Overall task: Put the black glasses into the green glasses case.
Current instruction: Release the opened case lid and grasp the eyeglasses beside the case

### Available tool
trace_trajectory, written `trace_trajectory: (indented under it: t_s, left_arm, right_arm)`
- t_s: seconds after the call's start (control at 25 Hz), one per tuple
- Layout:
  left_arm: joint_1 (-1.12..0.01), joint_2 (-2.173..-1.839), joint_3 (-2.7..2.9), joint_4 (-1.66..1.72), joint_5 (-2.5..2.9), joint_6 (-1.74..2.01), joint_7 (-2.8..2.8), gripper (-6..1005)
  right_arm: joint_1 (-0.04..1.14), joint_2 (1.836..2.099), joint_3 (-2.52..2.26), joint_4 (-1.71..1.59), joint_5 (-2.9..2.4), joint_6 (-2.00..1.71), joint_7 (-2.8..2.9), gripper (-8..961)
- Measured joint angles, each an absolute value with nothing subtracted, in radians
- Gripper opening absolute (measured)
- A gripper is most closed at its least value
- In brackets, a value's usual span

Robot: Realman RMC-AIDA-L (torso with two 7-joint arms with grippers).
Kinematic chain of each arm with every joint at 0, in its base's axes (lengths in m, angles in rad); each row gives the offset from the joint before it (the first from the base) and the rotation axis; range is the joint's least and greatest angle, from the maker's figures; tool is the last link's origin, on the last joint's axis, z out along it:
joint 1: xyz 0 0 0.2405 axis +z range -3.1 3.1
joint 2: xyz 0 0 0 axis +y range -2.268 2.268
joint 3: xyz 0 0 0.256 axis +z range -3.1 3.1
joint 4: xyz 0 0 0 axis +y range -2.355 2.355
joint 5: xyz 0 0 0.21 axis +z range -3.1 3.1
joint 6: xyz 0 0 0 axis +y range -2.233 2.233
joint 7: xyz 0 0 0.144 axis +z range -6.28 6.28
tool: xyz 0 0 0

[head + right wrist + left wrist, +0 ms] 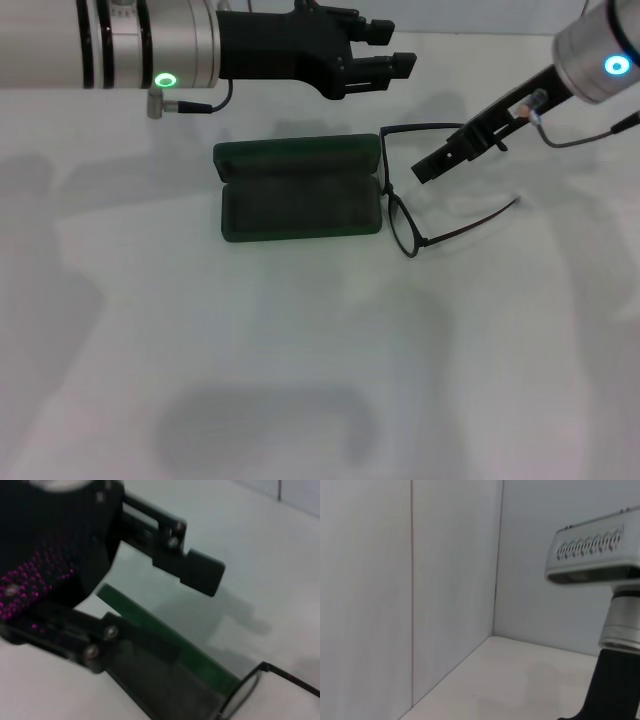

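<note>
The green glasses case lies open in the middle of the white table, its lid folded back on the far side. The black glasses rest unfolded on the table with their front against the case's right end and both temple arms pointing right. My right gripper hovers open between the two temple arms, holding nothing. The right wrist view shows the right gripper with its fingers apart, and beyond it the case and one lens of the glasses. My left gripper is open, above the table behind the case.
White walls meet in a corner behind the table in the left wrist view. My silver-grey right arm with its dark gripper shows there too. Bare white tabletop lies in front of the case.
</note>
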State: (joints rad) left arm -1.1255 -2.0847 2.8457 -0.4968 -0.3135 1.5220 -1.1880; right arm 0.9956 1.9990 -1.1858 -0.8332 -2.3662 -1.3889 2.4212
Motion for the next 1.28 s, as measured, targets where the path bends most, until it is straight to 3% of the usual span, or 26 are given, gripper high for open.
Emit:
trace_trajectory:
  t_s: [0.12, 0.4, 0.84, 1.16, 1.28]
  left_arm:
    - [-1.134, -2.082, 2.846, -0.499, -0.307, 1.522, -1.190, 530]
    - [-1.146, -2.064, 2.845, -0.539, -0.396, 1.529, -1.197, 541]
    - [-1.008, -2.050, 2.846, -0.615, -0.703, 1.509, -1.179, 558]
    - [-0.964, -2.042, 2.846, -0.617, -0.768, 1.489, -1.142, 721]
    - [-0.963, -2.042, 2.846, -0.617, -0.765, 1.487, -1.120, 721]
  right_arm:
    - [1.037, 2.009, -1.189, -0.803, -2.422, -1.387, 2.457, 720]
    - [1.100, 2.006, -1.183, -0.747, -2.428, -1.387, 2.522, 722]
    - [1.137, 2.027, -1.199, -0.640, -2.385, -1.304, 2.537, 717]
    - [1.142, 2.028, -1.317, -0.583, -2.334, -1.188, 2.580, 714]
    - [1.142, 2.028, -1.380, -0.582, -2.289, -1.140, 2.593, 712]
